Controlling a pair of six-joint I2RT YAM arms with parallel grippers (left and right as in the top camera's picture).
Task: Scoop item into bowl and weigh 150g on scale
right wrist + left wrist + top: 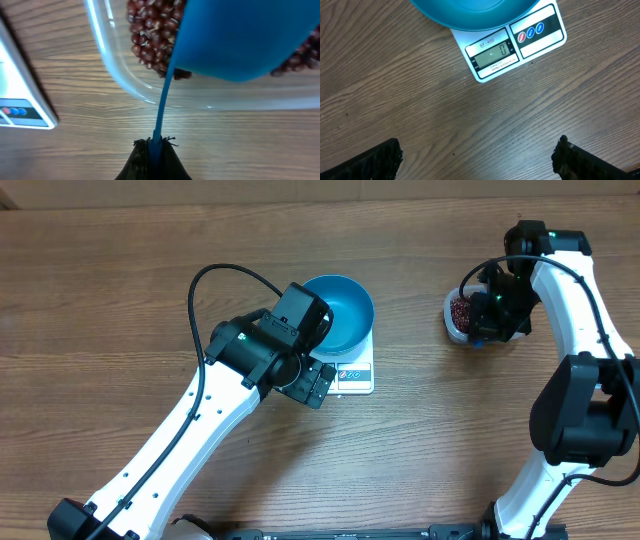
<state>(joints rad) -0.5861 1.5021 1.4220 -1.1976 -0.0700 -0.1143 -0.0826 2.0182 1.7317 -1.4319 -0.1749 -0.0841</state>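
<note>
Over the clear tub [120, 80], my right gripper [155, 147] pinches the blue scoop [245, 40] by its thin handle above the red-brown beans [150, 30]. My left gripper [477, 155] gapes near the scale [357, 375], which bears the empty bowl [345, 315]. Risk: the handle twists in transit, spilling beans onto the table [100, 280].

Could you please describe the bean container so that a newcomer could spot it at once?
On the wooden table, look right of the white scale carrying the blue bowl. There, by the right gripper, sits a small clear tub. It alone is transparent and holds dark red beans.
</note>
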